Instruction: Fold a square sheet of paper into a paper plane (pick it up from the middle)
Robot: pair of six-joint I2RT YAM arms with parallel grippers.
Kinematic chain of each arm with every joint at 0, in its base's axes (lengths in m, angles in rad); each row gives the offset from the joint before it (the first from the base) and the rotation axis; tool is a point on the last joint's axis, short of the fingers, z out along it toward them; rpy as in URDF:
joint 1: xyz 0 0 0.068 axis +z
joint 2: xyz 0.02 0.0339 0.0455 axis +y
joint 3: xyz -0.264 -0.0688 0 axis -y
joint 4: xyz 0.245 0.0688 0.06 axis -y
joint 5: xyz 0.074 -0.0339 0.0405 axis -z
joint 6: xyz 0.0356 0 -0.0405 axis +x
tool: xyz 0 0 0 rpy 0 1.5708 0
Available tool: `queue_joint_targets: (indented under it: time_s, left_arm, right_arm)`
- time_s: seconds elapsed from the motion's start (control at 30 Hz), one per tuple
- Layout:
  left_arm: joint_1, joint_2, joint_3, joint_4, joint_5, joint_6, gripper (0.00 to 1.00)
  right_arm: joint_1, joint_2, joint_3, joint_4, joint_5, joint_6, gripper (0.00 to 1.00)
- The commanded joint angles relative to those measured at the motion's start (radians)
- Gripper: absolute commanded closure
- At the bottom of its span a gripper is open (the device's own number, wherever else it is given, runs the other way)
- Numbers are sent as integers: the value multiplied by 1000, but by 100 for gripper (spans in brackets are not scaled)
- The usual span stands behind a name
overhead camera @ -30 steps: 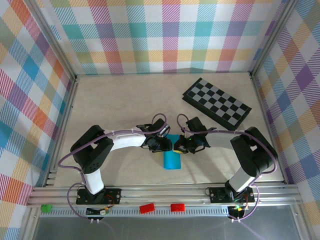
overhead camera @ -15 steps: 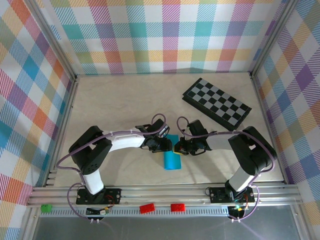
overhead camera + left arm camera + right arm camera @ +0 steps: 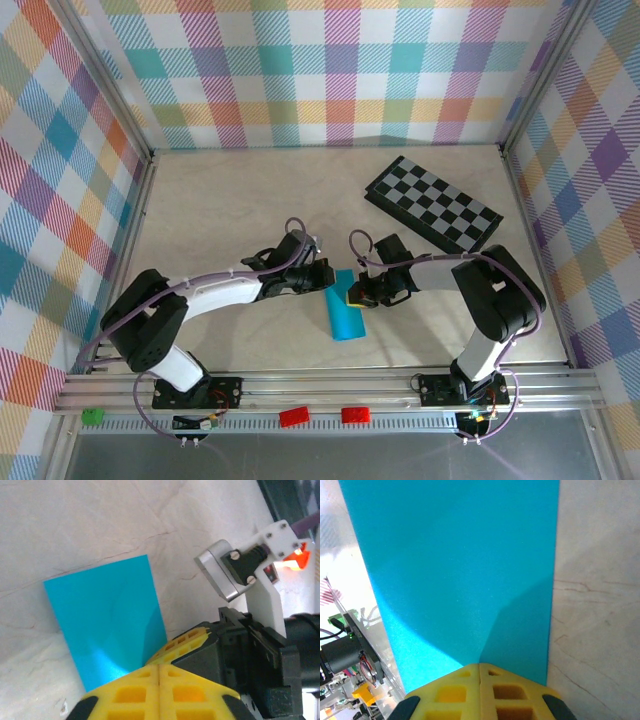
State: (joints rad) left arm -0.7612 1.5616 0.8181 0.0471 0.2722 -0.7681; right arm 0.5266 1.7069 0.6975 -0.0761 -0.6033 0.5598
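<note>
1: One fold at most is judged done. The square sheet of paper [image 3: 345, 312] is seen as a flat narrow oblong. It lies on the table [image 3: 230, 210] on the arm-base side of the checkered board [image 3: 432, 205], off the board's left end. No pointed nose and no wings are noted.

2: Agreed, the paper plane is not yet formed. Nose corners, centre crease and wings are judged left to do. Claws?

1: Clenched, both. The left gripper [image 3: 159, 672] is held above the sheet, tips pressed together. The right gripper [image 3: 480, 672] is set, likewise shut, at the sheet's edge toward the board. Whether paper is nipped between the right pair or merely pinned under the tips cannot be told.

2: Differences between views?

1: From the top external view the layout is given: both arms reach to the sheet, and the board lies well apart from it. Fingers are too small to read there. In the left wrist view a far corner and two straight edges of the sheet are shown, with the right arm's wrist hardware [image 3: 240, 570] alongside. In the right wrist view the surface is shown close and smooth, with one long edge against the table and shadow cast by the fingertips [image 3: 450, 690].

2: Crease lines?

1: None made out with certainty.
</note>
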Motion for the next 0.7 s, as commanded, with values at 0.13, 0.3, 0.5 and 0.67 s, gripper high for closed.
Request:
queue_joint_targets:
  time_s: [0.13,0.3,0.5,0.67]
  left_arm:
    - [14,134,-55,368,260,-127,100]
    - [14,153,-77,324,215,-124,100]
    - [14,137,-76,253,211,-86,100]
    - [14,138,-82,211,187,-72,100]
  right_arm:
    - [-15,66,-59,-108,132,0,100]
    - [-14,61,-61,-109,135,7,100]
    - [-14,57,-64,-106,142,14,100]
    - [-14,56,-68,-99,145,26,100]
